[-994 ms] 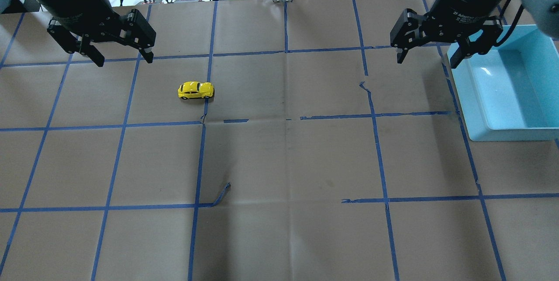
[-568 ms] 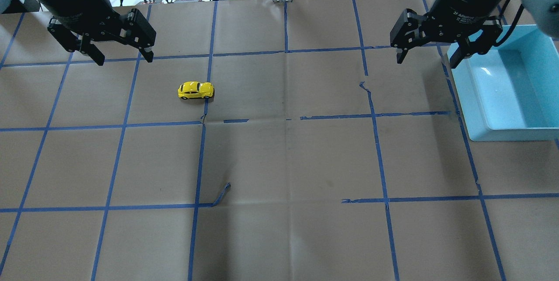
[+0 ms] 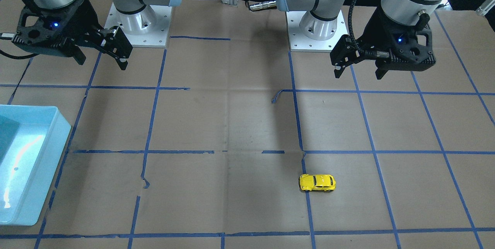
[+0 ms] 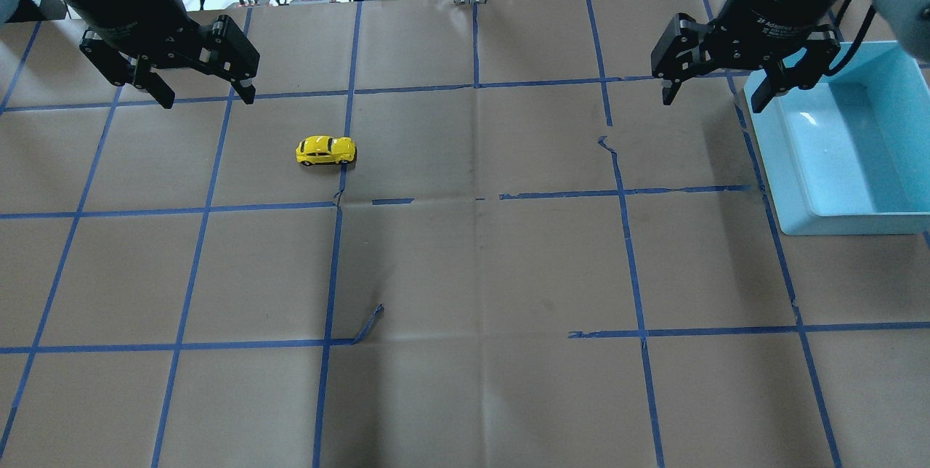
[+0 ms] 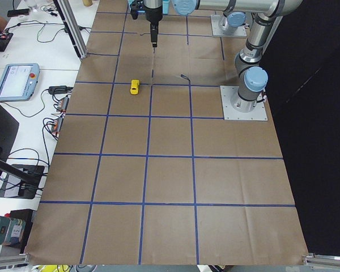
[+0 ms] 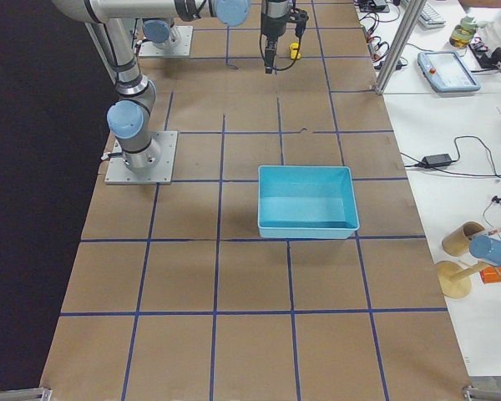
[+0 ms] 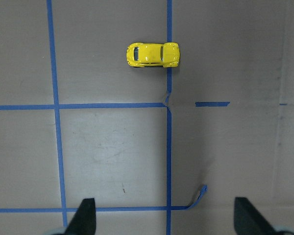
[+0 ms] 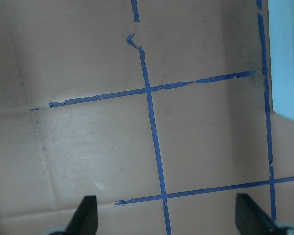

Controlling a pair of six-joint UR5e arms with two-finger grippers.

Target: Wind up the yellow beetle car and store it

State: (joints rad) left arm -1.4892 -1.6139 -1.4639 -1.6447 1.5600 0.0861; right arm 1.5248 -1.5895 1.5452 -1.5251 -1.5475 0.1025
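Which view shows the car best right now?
The left wrist view: the car is seen from straight above, largest and with nothing in front of it. The overhead and front-facing views show it whole but small. The two side views show only a yellow speck. The right wrist view misses it entirely.

Even overhead light fell flat across the paper-covered table (image 4: 465, 272), every frame sharp. White glare streaked the floor of the blue bin (image 3: 31, 107); soft shadows dulled the paper's centre, and darkness bordered both side views.
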